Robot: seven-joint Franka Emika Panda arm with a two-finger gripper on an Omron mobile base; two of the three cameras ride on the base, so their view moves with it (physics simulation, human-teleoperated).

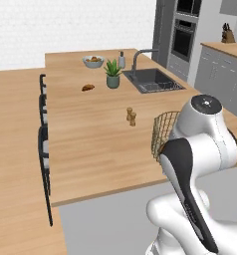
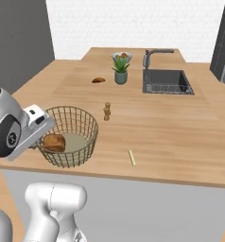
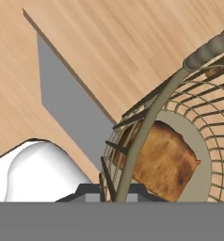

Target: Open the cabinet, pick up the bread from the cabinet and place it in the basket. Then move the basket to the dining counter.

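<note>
Gripper (image 2: 38, 138) down at basket (image 2: 69, 136) rim, on the side nearest the table's front edge; hand angled in from the robot's side. Probably clamped on the rim wire, since in hand view the rim (image 3: 147, 122) runs straight up from between the fingertips, but tips themselves hidden under the grey band, so cannot tell closed from open. Rim grip makes sense: only thin wire to take hold of on a mesh bowl.

Bread (image 2: 54, 142) inside basket, just ahead of the gripper, lying on the pale bottom against the near wall. Likely slid there; sits tilted in hand view. Placement step looks done.

Basket held above dining counter (image 2: 171, 137), the big light-wood table, close to its front edge. Bottom appears clear of the wood in right base view. Judged: final move still under way; carrying further over the table, set-down, release and retreat left.

Further ahead of gripper, well apart: two small shakers (image 2: 107, 111); beyond them flat pastry (image 2: 99, 80), potted plant (image 2: 120, 69), grey bowl (image 2: 122, 56). Ahead and to the right: thin pale stick (image 2: 132, 157) near the basket, sink (image 2: 167, 82) with tap (image 2: 150, 56) far off.

Risk noted: basket near the edge; if set down here, a snagged finger on withdrawal could drag it off.
</note>
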